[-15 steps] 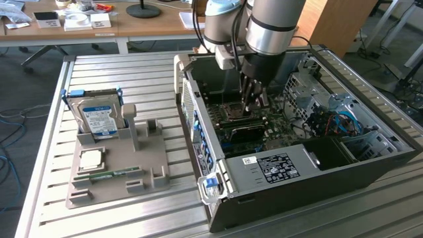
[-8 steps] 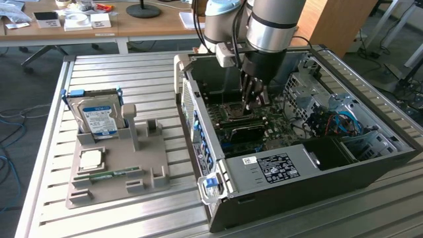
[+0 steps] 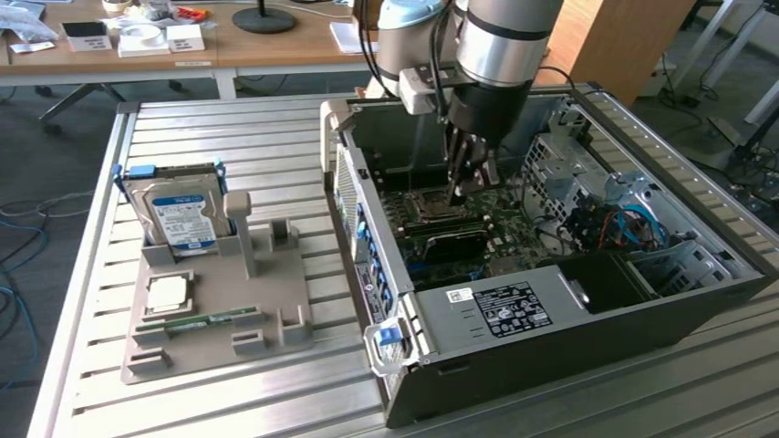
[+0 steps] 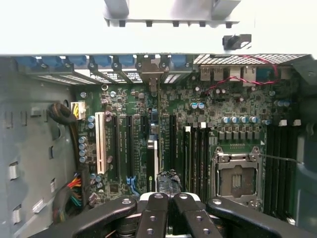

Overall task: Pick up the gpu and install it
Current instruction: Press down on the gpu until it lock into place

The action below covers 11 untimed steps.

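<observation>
- Black fingers [image 4: 153, 213] of the hand [image 4: 167, 196] fill the near edge of the wrist view, closed tip to tip above the green motherboard [image 4: 198, 124]; an empty silver processor socket [image 4: 237, 181] lies just beside them.
- Seen from the exterior view, the robot arm [image 3: 505, 46] reaches straight down into the open computer case [image 3: 548, 365], which lies on its side on the slatted metal worktop [image 3: 207, 137].
- Inside the case the hand [image 3: 466, 193] hangs low over the board, directly above the gpu [image 3: 455, 245], a dark card sitting among the slots near the middle of the motherboard.
- The closed fingertips do not touch the card.
- On the exterior view's left, well apart from the case, a grey parts tray [image 3: 207, 356] rests on the worktop.
- Upright at the tray's far end stands a silver hard drive [image 3: 182, 214] with a blue-white label.
- Nearer, a square processor chip [image 3: 168, 292] and a narrow green memory stick [image 3: 213, 320] lie flat in the tray.
</observation>
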Available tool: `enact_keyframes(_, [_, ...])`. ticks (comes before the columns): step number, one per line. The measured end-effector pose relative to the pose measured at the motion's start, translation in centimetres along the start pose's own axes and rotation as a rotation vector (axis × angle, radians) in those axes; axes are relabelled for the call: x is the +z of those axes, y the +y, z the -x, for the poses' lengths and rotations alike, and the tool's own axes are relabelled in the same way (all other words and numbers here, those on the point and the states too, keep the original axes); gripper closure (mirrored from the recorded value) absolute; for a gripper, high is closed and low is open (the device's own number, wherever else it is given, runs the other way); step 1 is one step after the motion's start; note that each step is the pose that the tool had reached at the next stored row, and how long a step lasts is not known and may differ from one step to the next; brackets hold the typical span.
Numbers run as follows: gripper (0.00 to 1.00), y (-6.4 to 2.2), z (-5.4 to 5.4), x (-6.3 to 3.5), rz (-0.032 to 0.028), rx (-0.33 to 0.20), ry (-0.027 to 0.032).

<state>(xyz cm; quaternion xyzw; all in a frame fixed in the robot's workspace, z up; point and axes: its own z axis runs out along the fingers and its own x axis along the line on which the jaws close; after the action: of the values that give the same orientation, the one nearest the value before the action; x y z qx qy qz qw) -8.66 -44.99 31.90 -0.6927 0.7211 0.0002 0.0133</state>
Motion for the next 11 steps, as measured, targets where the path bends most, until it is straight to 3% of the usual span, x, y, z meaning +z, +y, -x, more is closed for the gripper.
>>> enact_keyframes(8, [0.89, -0.03, 0.0, -1.62, 0.0, 0.0, 0.0])
enact_keyframes(11, [0.89, -0.03, 0.0, -1.76, -0.0001, 0.0, -0.0003])
